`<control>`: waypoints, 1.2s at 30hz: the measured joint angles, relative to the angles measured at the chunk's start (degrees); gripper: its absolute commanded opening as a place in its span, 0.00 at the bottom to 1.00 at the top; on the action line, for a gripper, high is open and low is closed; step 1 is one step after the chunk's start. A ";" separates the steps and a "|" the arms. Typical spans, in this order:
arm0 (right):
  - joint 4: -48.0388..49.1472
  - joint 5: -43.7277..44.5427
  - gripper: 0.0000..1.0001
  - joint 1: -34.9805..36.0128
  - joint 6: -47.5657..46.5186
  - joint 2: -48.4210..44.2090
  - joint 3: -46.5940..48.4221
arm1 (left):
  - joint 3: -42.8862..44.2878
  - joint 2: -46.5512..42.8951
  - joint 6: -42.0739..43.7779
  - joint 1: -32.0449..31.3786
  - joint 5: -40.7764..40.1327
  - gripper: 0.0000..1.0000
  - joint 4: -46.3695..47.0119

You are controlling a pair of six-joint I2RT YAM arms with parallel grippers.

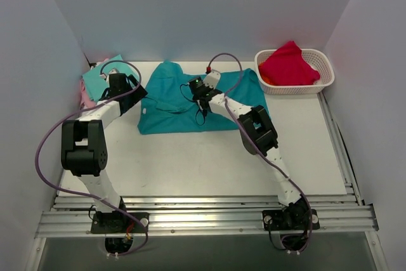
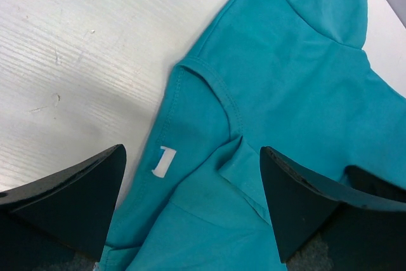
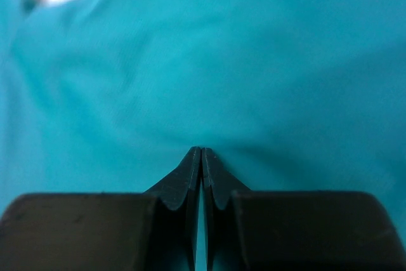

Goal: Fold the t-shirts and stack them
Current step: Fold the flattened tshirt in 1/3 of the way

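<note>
A deep teal t-shirt (image 1: 171, 109) lies spread across the middle of the white table, partly folded. My left gripper (image 1: 134, 93) hangs open over its left edge. In the left wrist view the collar and a small white neck label (image 2: 163, 161) lie between the wide-apart fingers of the left gripper (image 2: 191, 150), on the teal t-shirt (image 2: 285, 61). My right gripper (image 1: 195, 90) is down on the shirt's middle. In the right wrist view the right gripper (image 3: 201, 149) is shut, its tips resting on the teal t-shirt (image 3: 222, 61), with no cloth between them. A mint-green t-shirt (image 1: 98, 79) lies folded at the back left.
A white basket (image 1: 323, 61) at the back right holds a crumpled pinkish-red shirt (image 1: 288, 65). A strip of pink cloth (image 1: 85, 98) shows beside the mint-green shirt against the left wall. Grey walls close in three sides. Metal rails (image 1: 203, 211) run along the near edge.
</note>
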 measured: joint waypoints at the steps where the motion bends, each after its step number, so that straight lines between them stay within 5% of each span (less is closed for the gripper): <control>1: 0.50 -0.02 0.00 -1.14 -0.02 0.70 0.85 | -0.09 0.00 0.00 0.00 0.07 0.95 0.00; 5: 2.64 -0.02 0.01 -5.11 -1.22 1.36 1.62 | -0.48 0.00 0.00 0.00 0.13 0.96 0.20; 8: 4.98 -0.24 0.23 -5.31 -2.27 0.92 0.66 | -0.70 0.00 0.00 0.00 0.11 0.96 0.26; 9: 5.84 -0.50 0.39 -5.05 -2.62 0.15 -0.74 | -0.72 0.00 0.00 0.00 0.13 0.96 0.26; 12: 7.76 -1.44 0.67 -3.48 -3.10 -4.33 -7.54 | -0.74 0.00 0.00 0.00 0.11 0.96 0.35; 16: 8.61 -1.75 0.76 0.48 -3.78 -10.71 -12.83 | -1.44 -0.02 -0.02 0.00 0.11 0.96 1.25; 20: 10.21 -1.75 0.60 5.68 -3.82 -14.19 -13.00 | -1.99 -0.02 -0.02 0.00 0.15 0.96 1.42; 23: 11.67 -2.27 0.00 9.22 -3.98 -14.99 -13.03 | -2.23 -0.04 -0.02 0.00 0.15 0.96 1.70; 36: 10.14 -4.46 0.00 10.97 -2.49 -8.44 -9.22 | -2.45 -0.11 -0.02 0.00 0.31 0.96 1.95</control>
